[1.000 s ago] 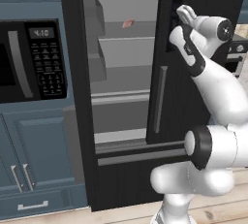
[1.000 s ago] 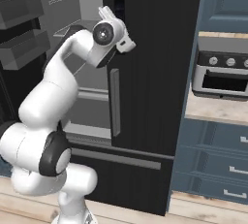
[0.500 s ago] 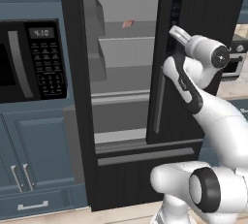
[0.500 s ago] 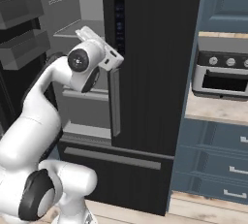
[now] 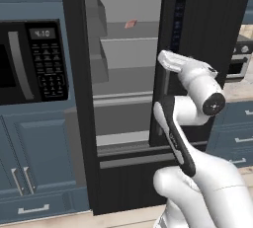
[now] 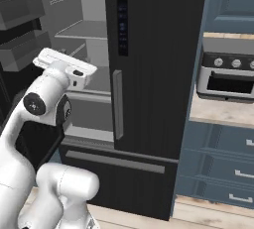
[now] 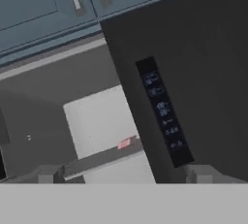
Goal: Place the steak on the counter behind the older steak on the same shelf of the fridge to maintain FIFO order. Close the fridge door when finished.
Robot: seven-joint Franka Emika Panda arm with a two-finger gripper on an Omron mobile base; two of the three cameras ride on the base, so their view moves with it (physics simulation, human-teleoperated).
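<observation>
We see the fridge (image 5: 207, 34) with its left door swung open and its right door (image 6: 158, 74) shut, a dark control strip running down that shut panel. The steak (image 5: 130, 23) lies bare on the top shelf (image 5: 123, 32), far back in the grey interior, small and pinkish-red; in the hand view it (image 7: 124, 143) sits on the shelf's grey surface just left of the closed door's edge. Our gripper (image 7: 121, 173) is empty, its jaws spread wide, held out in front of the fridge and well apart from the steak. To the left of the fridge stands a black microwave (image 5: 29, 61) above blue-grey cabinets.
</observation>
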